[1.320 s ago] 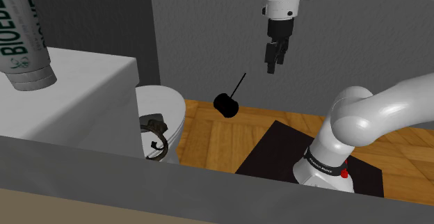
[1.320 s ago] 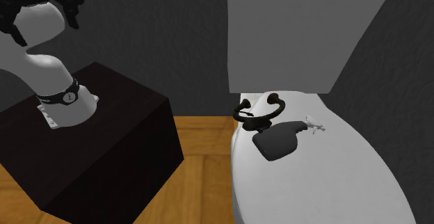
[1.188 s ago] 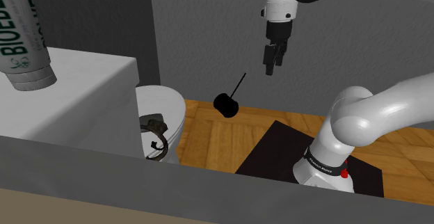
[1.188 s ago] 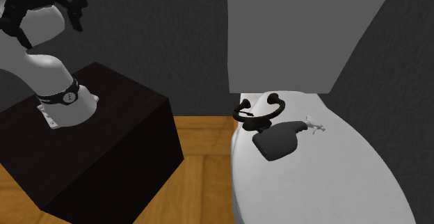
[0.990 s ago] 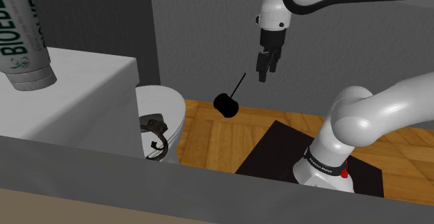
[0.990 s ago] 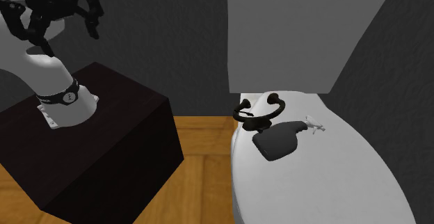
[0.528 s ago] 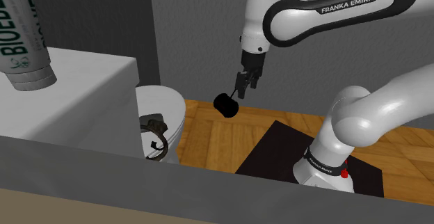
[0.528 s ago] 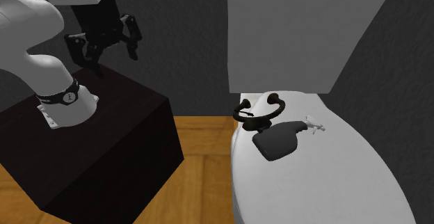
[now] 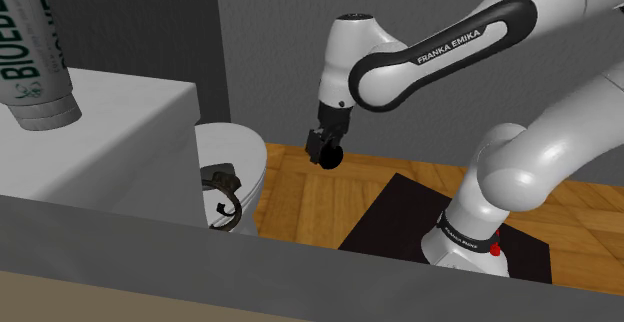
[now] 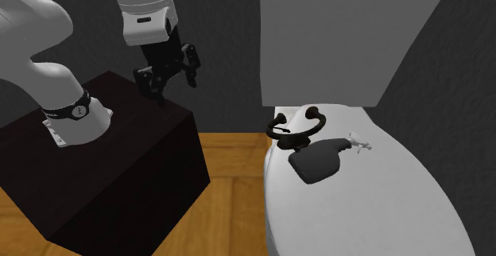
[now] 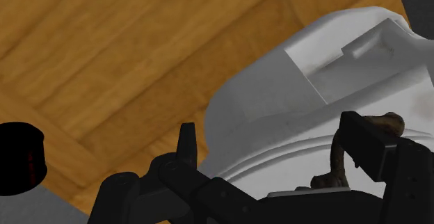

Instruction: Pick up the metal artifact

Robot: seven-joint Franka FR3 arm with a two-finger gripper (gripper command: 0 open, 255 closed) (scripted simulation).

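The metal artifact (image 10: 296, 127) is a dark brownish curved piece lying on the white toilet lid (image 10: 373, 207), close to the tank. It also appears in the shoulder view as the artifact (image 9: 222, 186) and, past my right finger, as the artifact (image 11: 372, 126). Beside it lies a dark grey handled object (image 10: 318, 160). My black gripper (image 10: 168, 78) is open and empty. It hangs in the air between the stand and the toilet, well short of the artifact. In the shoulder view the gripper (image 9: 319, 146) overlaps a black round object (image 9: 330, 156). In the wrist view the gripper (image 11: 278, 153) looks down at the toilet's edge.
A white tank (image 9: 110, 140) carries a bottle with green lettering (image 9: 35, 65). The dark stand box (image 10: 111, 167) sits on a wood floor (image 10: 230, 167). The black round object (image 11: 19, 156) is near my left finger. A grey ledge (image 9: 200, 265) crosses the shoulder view's foreground.
The arm has swung down and toward the shoulder view's left, bringing the open gripper from high up to the black round object's level, closer to the toilet. The things on the lid have not moved.
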